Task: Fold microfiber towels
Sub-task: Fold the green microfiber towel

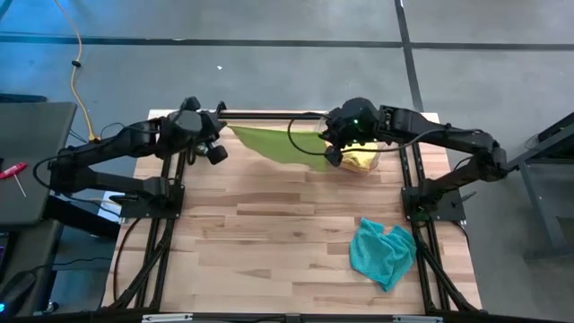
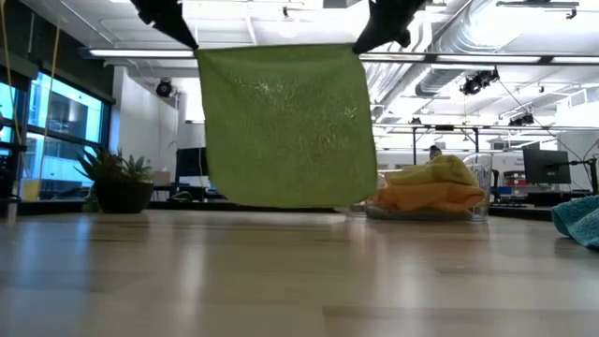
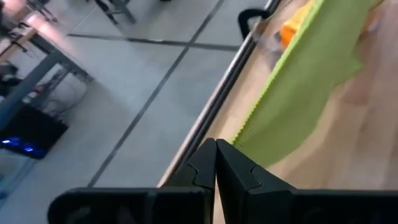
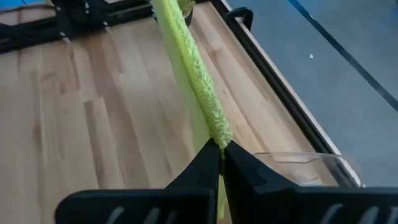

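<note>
Low view shows the lime green towel (image 2: 285, 126) hanging spread above the wooden table (image 2: 281, 281), its lower edge just off the boards, one top corner pinched by the left gripper (image 3: 216, 163) and the other by the right gripper (image 4: 221, 155). Each grip is only a corner's worth, so a pull apart could slip the cloth free and drop it crumpled. Behind sit a clear bin (image 2: 473, 192) with yellow and orange towels (image 2: 430, 187), a teal towel (image 1: 384, 251), a plant (image 2: 117, 178) and an open lab.
</note>
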Motion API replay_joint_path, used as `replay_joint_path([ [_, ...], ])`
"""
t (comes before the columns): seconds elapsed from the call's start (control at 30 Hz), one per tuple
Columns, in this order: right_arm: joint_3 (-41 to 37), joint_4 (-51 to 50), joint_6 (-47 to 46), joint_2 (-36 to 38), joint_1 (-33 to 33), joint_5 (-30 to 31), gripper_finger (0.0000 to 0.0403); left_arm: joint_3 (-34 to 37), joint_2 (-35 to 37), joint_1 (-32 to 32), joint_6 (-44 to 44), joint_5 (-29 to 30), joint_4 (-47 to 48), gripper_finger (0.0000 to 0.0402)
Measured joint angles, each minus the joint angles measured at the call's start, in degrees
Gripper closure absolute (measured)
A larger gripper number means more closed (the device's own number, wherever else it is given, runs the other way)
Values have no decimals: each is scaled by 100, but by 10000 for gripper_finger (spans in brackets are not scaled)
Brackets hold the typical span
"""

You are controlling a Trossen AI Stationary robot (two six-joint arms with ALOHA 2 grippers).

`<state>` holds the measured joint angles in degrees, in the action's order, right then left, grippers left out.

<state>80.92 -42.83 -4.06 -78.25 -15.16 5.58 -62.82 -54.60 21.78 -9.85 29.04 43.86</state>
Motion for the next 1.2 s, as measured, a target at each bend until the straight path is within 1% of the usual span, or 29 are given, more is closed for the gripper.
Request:
replay_joint_path([
  [0.13,-2,127,159,-64,-126,-9,403,51,19,299,-322,224,126,401],
  [0.2,-2,126,151,-64,-156,-10,403,49,36,449,-345,315,243,401],
  [0.27,-2,118,111,-64,-152,-11,403,49,27,557,-106,249,387,401],
  [0.4,-82,-2,-98,-78,91,37,403,88,30,578,244,-14,751,401],
  [0.6,-699,77,-579,-105,589,209,403,717,108,225,722,-280,744,401],
  [0.7,-936,87,-852,-105,805,321,403,1117,115,-71,1110,-373,739,401],
  [0.83,-1252,258,-1185,-103,1066,240,403,1590,117,-527,1593,-577,585,401],
  [0.93,-1392,292,-1373,-103,1234,152,403,1886,117,-857,2026,-1020,188,401],
  [1.0,-1440,302,-1440,-103,1308,146,403,2099,117,-1043,2342,-1467,-327,401],
  [1.07,-1440,326,-1516,-101,1336,147,403,2343,99,-1228,2506,-1851,-1064,400],
  [1.13,-1440,348,-1521,-99,1338,149,403,2553,-57,-1401,2486,-1998,-1677,392],
  [1.2,-1440,352,-1521,-99,1332,149,403,2662,-300,-1501,2488,-2028,-2032,375],
])
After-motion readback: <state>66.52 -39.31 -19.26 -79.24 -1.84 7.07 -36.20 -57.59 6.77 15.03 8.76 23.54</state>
